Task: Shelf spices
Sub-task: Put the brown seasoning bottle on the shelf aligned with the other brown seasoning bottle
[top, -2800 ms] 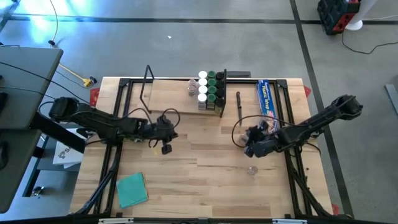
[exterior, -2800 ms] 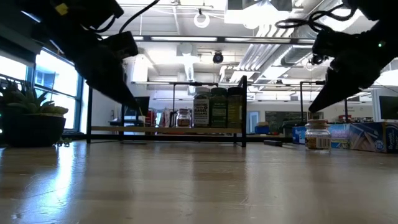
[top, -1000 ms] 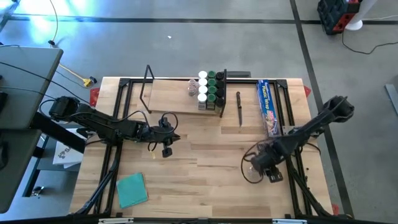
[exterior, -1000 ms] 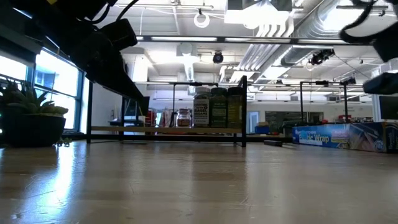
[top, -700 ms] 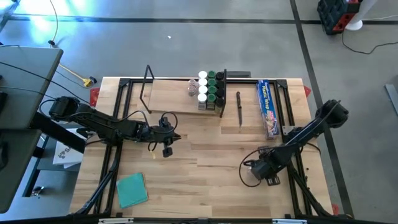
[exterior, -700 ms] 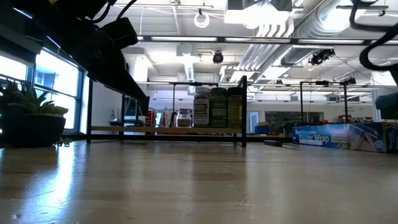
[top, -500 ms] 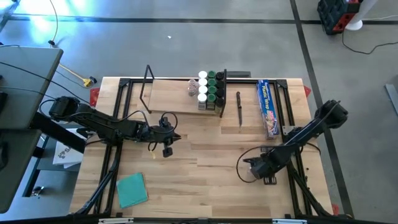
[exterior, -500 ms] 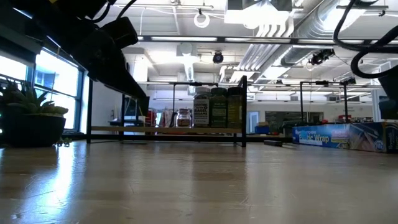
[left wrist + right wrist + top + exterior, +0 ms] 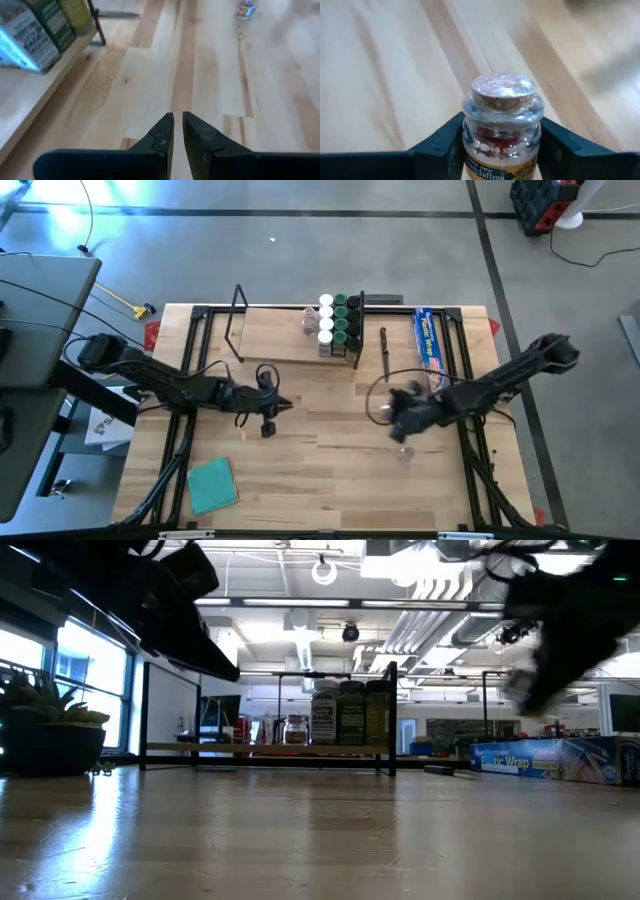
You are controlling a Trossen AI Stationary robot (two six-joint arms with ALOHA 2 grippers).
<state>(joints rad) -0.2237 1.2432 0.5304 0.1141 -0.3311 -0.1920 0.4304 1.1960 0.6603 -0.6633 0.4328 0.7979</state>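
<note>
High view: shelf (image 9: 280,335) at the far middle of the desk (image 9: 330,470), carrying a block of spice jars (image 9: 337,325) packed against its right-hand wire frame, white lids on one side and green lids on the other, plus one lone jar just left of the block; the left stretch of the board is bare. Stocked so far: roughly twelve or thirteen jars, count uncertain

Right pincer (image 9: 502,137): above the right-middle of the desk, well apart from the shelf, pinching a cork-topped saffron jar (image 9: 502,125) upright between its fingers. Judged to be in transit toward the shelf, not yet placed

One more small clear jar (image 9: 404,452) appears to stand on the desk just in front of the right pincer, not yet picked up

Left pincer (image 9: 177,131): pressed together, holding nothing, over the left-middle of the desk near the shelf's front edge

Remaining, by estimate: the carried jar and the loose one
</note>
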